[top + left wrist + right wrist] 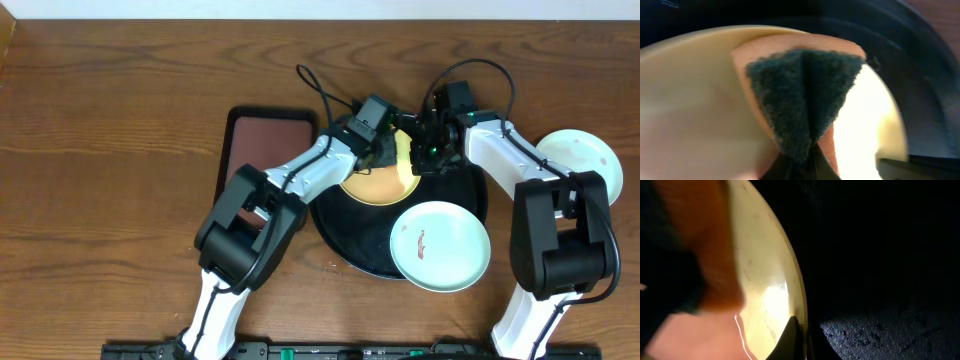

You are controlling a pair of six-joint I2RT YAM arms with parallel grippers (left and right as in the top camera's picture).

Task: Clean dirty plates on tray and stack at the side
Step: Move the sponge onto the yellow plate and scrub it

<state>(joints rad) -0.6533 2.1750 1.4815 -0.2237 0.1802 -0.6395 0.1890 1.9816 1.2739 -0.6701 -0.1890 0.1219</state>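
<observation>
The pale yellow plate [375,186] sits at the back of the black round tray [340,240]. My left gripper [385,147] is shut on a sponge, dark green on one face and orange on the other [800,95], and presses it on the yellow plate [690,100]. My right gripper [421,165] is shut on the plate's right rim [765,280], with one finger on each side of the edge [802,340]. A mint-blue plate [440,246] with a reddish smear lies at the tray's front right. A second mint-blue plate [582,160] lies on the table at the far right.
A brown rectangular tray [268,150] lies left of the black tray, under my left arm. The wooden table [110,180] spreads to the left. The black tray's rim shows in the left wrist view [920,75] and its floor in the right wrist view [880,255].
</observation>
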